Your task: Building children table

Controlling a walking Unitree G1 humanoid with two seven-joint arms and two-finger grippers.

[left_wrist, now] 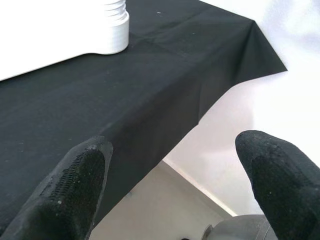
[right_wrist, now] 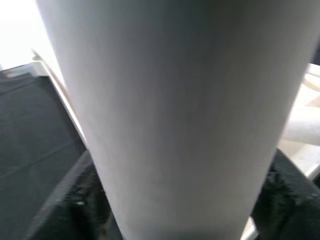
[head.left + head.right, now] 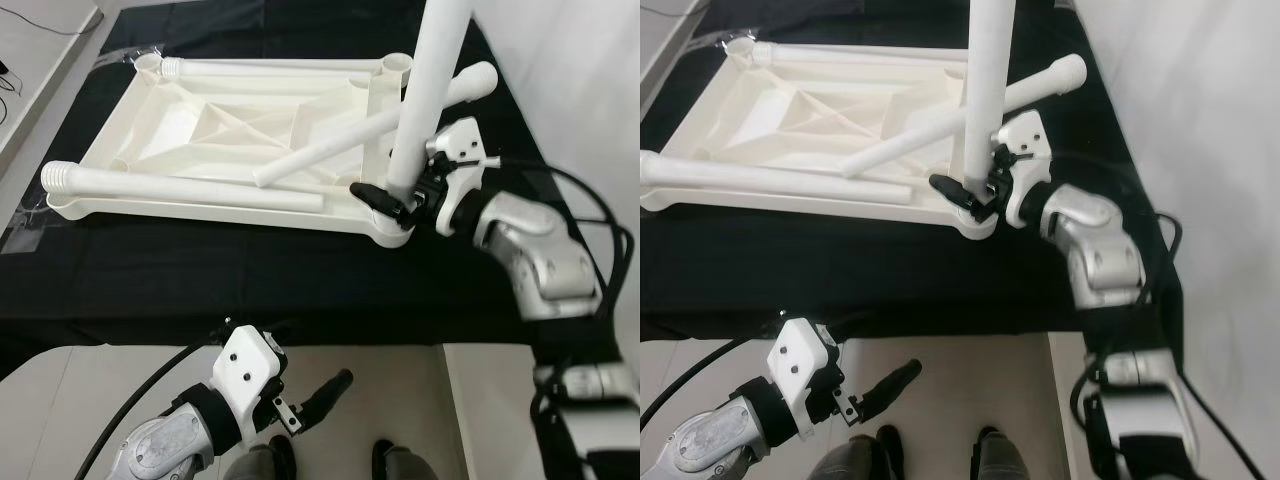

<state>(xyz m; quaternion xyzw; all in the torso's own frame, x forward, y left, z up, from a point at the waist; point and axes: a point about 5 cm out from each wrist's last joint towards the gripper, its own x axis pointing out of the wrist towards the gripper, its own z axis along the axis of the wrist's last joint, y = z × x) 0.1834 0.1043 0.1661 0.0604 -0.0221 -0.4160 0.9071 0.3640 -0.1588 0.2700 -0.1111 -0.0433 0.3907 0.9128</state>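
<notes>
White tabletop (image 3: pixel 200 130) lies upside down on the black-covered worktop (image 3: pixel 250 270). One leg (image 3: pixel 425 90) stands upright in the tabletop's near right corner socket; right claw (image 3: pixel 395 195) is clamped around the base of this leg. Three loose legs lie on the tabletop: one (image 3: pixel 180 188) along its near edge, one (image 3: pixel 270 68) along its far edge, one (image 3: pixel 375 125) diagonally beside the upright leg. Left claw (image 3: pixel 320 395) hangs spread apart, holding nothing, in front of the worktop's near edge.
</notes>
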